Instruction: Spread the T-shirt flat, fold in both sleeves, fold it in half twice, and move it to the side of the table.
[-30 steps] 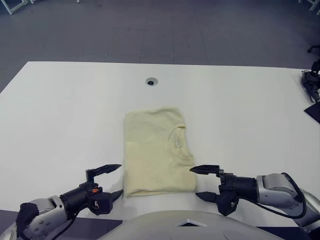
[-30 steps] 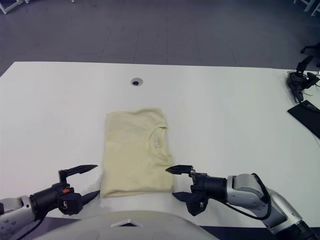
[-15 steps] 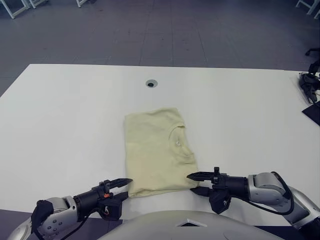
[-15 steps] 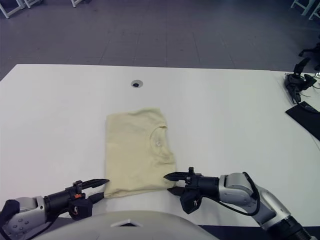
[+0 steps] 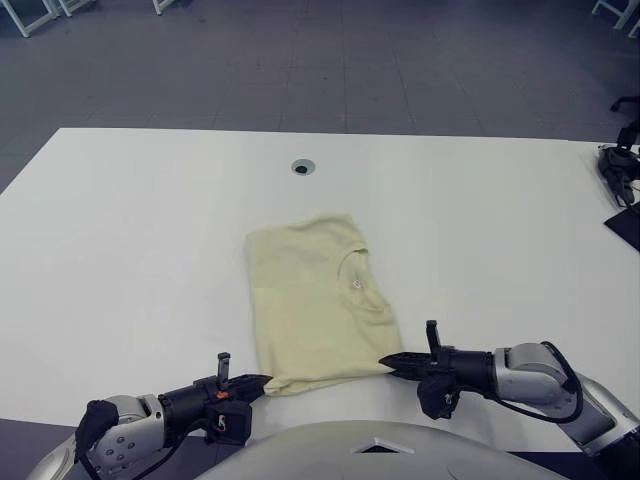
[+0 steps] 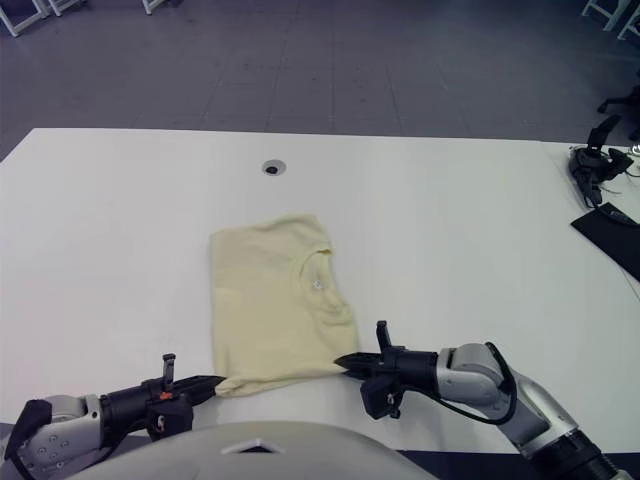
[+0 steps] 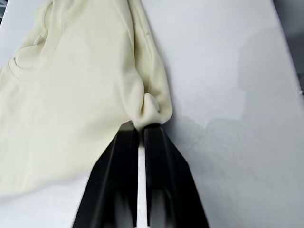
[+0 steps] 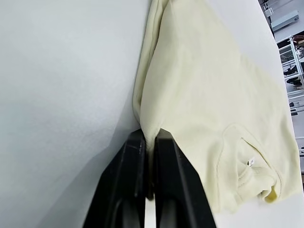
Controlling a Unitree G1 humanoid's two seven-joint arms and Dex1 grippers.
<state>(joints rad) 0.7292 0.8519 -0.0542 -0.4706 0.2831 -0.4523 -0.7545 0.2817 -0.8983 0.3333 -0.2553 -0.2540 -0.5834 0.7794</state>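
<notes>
While both arms sit low at the near edge, the broad white rectangular table [image 5: 120, 250] stretches ahead of them. The pale yellow cotton T-shirt [image 5: 305, 300], folded to a narrow rectangle with the collar showing, lies just ahead of and between the two pincers.

- Left pincer [image 7: 140, 129]: fingers closed on the near left corner, with only a small bunch of cloth at the tips.
- Right pincer [image 8: 148, 137]: closed on the near right corner, edge nipped thinly.

I judge a half fold away from me comes next. Risks:
- Shallow bites slip on lifting.
- Catching one layer peels the folds open.
- Uneven arm travel skews the fold.
</notes>
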